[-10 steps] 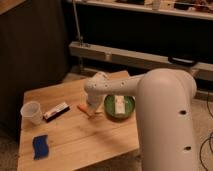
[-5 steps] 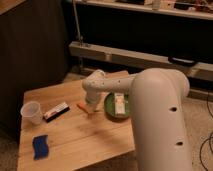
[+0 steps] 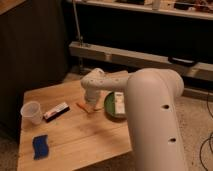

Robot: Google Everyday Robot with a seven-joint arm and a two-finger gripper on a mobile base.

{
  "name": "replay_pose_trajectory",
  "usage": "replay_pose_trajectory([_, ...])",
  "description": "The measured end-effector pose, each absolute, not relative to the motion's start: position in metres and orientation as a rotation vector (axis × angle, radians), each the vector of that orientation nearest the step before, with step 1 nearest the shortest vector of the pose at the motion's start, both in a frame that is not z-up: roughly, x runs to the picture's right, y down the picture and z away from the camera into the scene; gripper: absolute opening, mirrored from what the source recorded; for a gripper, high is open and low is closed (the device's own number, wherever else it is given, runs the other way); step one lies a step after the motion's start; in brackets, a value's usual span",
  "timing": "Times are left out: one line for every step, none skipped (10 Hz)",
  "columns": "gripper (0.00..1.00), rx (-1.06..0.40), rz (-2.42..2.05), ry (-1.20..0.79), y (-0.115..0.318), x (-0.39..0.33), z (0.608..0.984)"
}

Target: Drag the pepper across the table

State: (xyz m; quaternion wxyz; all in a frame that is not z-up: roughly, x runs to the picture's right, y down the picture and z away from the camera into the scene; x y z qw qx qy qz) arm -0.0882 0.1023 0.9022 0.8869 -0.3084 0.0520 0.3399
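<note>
Gripper [image 3: 90, 103] is down at mid-table [image 3: 85, 135], fingers together, tip right at the pepper [image 3: 83, 106] — can't tell if it's pinched or just touched. Green bowl [image 3: 107, 112] sits just right of the gripper, blocking that side. To its left lie a dark bar [image 3: 56, 111] and a clear cup [image 3: 31, 112] by the left edge — nearer the front edge it's bare wood, with a blue sponge [image 3: 40, 146] at the near-left corner.
</note>
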Motion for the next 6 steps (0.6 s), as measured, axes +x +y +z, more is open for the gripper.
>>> replay_pose_trajectory([0.03,-0.641,0.705,0.108,0.1022,-0.0881,0.9020])
replay_pose_trajectory([0.03,-0.640,0.705,0.108,0.1015,-0.0877,0.9016])
replay_pose_trajectory([0.03,-0.640,0.704,0.109,0.1017,-0.0880,0.9014])
replay_pose_trajectory([0.03,-0.640,0.704,0.109,0.1017,-0.0880,0.9014])
replay_pose_trajectory([0.03,-0.639,0.706,0.112,0.1004,-0.0877,0.9031])
replay_pose_trajectory([0.03,-0.628,0.713,0.113,0.0922,-0.0875,0.9074])
